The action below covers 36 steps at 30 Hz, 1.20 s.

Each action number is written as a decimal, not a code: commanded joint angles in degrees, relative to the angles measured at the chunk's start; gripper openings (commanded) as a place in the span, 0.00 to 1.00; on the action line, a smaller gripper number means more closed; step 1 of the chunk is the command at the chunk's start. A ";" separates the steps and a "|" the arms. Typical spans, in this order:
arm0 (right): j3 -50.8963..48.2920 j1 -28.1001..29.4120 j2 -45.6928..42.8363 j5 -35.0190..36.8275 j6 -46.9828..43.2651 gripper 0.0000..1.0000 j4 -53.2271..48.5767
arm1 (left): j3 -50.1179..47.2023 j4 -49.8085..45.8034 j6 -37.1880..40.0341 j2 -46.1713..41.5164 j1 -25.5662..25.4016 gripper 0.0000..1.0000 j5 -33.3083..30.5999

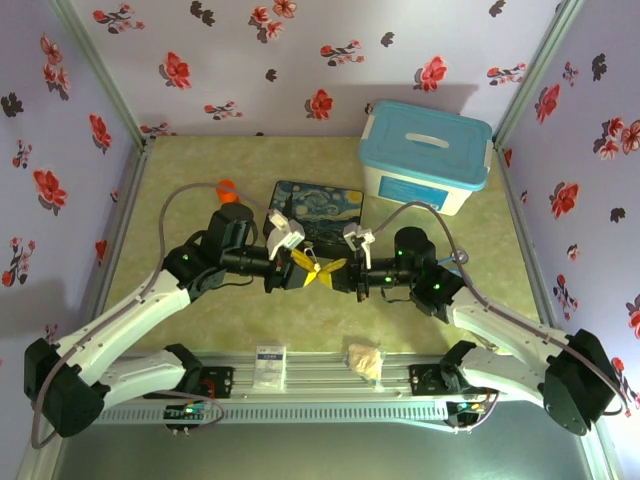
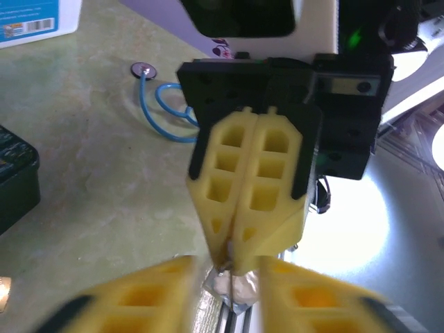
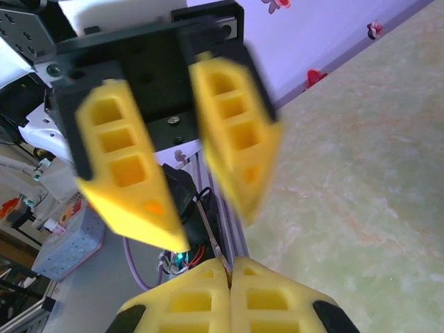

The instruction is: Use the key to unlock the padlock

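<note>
left of centre in the top view, the left gripper (image 1: 310, 268) hangs over the table (image 1: 260, 320) with jaws released, its blurred fingers (image 3: 232, 132) apart. just right of it a thin grey key (image 3: 211, 232) juts from the right gripper (image 3: 229, 267), whose jaws are clenched on it.

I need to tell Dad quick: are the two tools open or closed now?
Left tool: open, holding nothing.
Right tool: closed on a thin metal bit, likely the key.
</note>
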 commanded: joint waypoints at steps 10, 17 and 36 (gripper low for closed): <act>-2.49 -3.43 -0.41 24.16 -0.36 0.00 -11.92 | -12.96 22.27 -24.18 -2.21 0.84 0.83 -25.66; -7.43 -3.87 -1.01 30.15 4.00 0.00 -7.09 | -21.46 32.11 -29.92 7.60 -3.64 0.72 -39.28; -12.70 -3.81 -5.74 33.80 5.18 0.00 -6.83 | -18.11 52.36 -31.62 34.73 -3.13 0.68 -41.43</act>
